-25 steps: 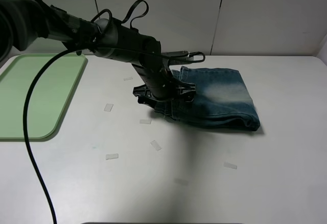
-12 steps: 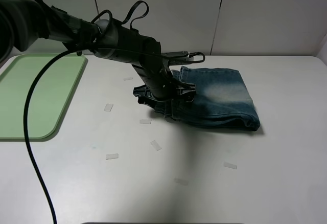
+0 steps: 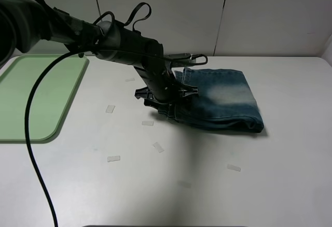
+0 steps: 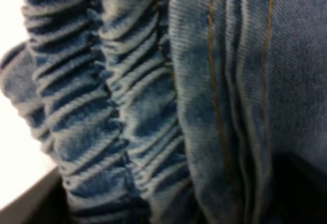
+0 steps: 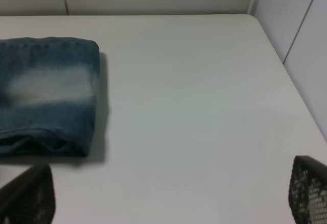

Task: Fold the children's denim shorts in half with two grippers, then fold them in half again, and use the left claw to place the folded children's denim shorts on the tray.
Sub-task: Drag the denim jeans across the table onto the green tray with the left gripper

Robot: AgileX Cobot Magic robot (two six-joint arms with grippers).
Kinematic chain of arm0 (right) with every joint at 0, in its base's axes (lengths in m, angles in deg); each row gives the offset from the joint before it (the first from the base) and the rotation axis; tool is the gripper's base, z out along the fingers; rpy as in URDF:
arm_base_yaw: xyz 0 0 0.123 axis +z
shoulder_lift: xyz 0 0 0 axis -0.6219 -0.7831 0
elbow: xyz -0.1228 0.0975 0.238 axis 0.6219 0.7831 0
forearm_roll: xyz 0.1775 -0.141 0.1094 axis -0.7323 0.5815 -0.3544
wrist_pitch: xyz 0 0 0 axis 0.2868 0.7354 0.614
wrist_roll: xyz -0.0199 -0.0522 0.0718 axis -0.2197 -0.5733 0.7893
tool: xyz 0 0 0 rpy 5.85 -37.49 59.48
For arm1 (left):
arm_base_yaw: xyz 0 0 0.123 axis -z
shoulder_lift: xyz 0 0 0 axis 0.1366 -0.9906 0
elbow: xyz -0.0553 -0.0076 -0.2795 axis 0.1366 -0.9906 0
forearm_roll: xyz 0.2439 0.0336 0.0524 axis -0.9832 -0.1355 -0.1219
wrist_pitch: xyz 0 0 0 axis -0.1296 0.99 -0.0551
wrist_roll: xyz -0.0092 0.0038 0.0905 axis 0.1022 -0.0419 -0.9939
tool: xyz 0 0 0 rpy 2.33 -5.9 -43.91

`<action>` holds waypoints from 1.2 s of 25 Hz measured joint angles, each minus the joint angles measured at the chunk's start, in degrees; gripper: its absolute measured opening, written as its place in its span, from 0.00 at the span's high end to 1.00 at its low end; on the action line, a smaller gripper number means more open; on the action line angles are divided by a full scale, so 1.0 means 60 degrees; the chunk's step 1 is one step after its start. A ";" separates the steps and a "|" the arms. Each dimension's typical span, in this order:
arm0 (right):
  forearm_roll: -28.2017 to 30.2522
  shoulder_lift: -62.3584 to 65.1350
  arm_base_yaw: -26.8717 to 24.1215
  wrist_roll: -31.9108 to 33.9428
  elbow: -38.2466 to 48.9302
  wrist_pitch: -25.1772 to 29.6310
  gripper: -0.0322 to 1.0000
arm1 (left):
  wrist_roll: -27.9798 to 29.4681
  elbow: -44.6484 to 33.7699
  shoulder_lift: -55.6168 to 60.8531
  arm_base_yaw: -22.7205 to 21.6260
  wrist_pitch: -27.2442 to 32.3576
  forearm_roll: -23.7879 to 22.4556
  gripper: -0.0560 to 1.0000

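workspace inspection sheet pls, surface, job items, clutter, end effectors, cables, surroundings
surface: white table, matte, no spills seen
job's things: children's denim shorts folded into a compact stack, right of centre; pale green tray at the left edge, nothing on the part in view
clutter: small pale tape-like strips scattered on the table in front of the shorts
end effectors: left end effector down at the shorts' left edge, gathered waistband filling its wrist view, closure not visible; right end effector open, over bare table, apart from the shorts
cables: black cable hangs in a long loop from the left arm toward the front edge
surroundings: pale wall panels behind the table
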 joint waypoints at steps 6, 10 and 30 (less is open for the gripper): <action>0.0000 0.0000 0.0000 0.0000 0.0000 0.0000 0.30 | 0.0000 0.0000 -0.0150 0.0000 -0.0143 0.0034 0.43; 0.0000 0.0000 0.0000 0.0000 0.0000 0.0000 0.30 | 0.0000 0.0061 -0.0223 0.0000 -0.0241 0.0326 0.55; 0.0000 0.0000 0.0000 0.0000 0.0000 0.0000 0.30 | 0.0000 0.0061 -0.0244 0.0000 -0.0252 0.0507 0.58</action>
